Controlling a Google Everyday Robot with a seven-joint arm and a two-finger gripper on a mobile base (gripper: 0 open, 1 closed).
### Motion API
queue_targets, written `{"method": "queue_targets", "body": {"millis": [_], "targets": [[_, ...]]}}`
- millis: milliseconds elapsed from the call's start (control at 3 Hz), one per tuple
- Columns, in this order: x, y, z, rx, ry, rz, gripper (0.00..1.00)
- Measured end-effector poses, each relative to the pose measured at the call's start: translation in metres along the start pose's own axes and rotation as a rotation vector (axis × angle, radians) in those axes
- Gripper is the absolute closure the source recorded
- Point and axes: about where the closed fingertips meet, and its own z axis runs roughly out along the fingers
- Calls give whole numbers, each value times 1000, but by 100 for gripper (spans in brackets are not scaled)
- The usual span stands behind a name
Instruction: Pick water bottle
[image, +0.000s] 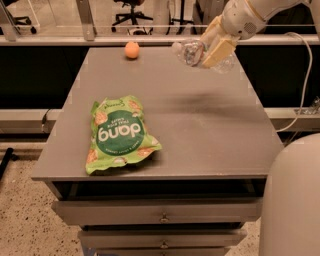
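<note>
Claw (207, 50) sits at far right of the scene, above the far-right corner of the desk (215, 140). It is clamped narrow on the water bottle (189, 51). One beige finger (220, 49) lies across the near side of the bottle; the other shows behind it, w/ the bottle body between them. The white arm (250, 15) comes in from the upper right.

Bottle is clear plastic & ribbed, tipped about sideways, cap end pointing left. It is up in the air, not touching the desk. A soft dark shadow (200, 102) falls on the desktop nearer the camera, apart from it.

Desk has a flat grey top. A green "dang" snack bag (119, 134) lies flat on the near-left part, well apart from the claw, print upside down from this view. A small orange ball (132, 49) sits at the far edge, left of the bottle, not touching it. Under the top are grey drawers (160, 212) w/ small knobs.

Room: office chair bases (131, 11) on a pale floor beyond a rail at the back. Low dark shelving runs either side of the desk. A white cable (301, 80) hangs at right. A rounded white robot body (292, 200) fills the near-right corner. Speckled floor (20, 210) shows near left.
</note>
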Motion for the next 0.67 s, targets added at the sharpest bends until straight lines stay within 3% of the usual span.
{"method": "queue_targets", "body": {"millis": [333,667], "targets": [[-35,4,-15,-5,-212,74,100],[-52,3,-19,-10,-290,95,100]]}}
